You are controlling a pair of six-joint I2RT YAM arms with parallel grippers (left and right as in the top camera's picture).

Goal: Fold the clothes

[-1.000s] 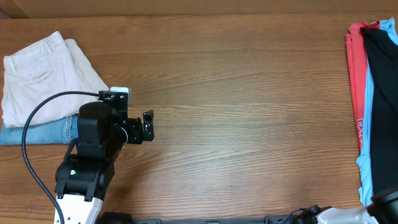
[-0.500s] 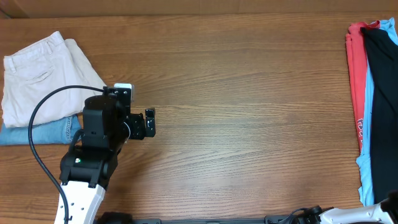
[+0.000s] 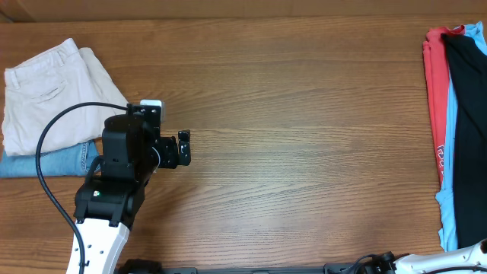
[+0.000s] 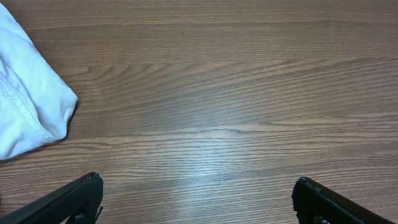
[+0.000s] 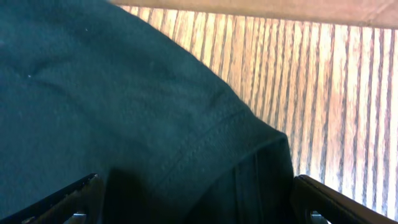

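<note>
We think the job has hardly begun. The black shirt (image 3: 466, 114) lies at the far right edge of the bench (image 3: 304, 99), on top of a pile, and part of it runs out of the picture. It is not spread out and it is not folded. It looks like it must be picked up, laid flat on the bare middle of the bench, and then folded small. The right tool (image 5: 196, 186) is down at the black shirt, with dark cloth filling almost all of its wrist view. Its two fingers stand wide apart and we see nothing held between them. We cannot tell if it touches the cloth yet. The left tool (image 3: 183, 148) is far away on the other side, over bare wood. Its fingers are wide apart too, and it holds nothing. Now we count. There are two tools. In the pile on the right we see three pieces: one black shirt, one red cloth (image 3: 434, 91) and one light blue cloth (image 3: 449, 202) under it. On the left there are two more pieces, both folded: one pair of cream trousers (image 3: 53, 91) lying on one pair of blue jeans (image 3: 46, 162). A corner of the cream trousers also shows in the left wrist view.
</note>
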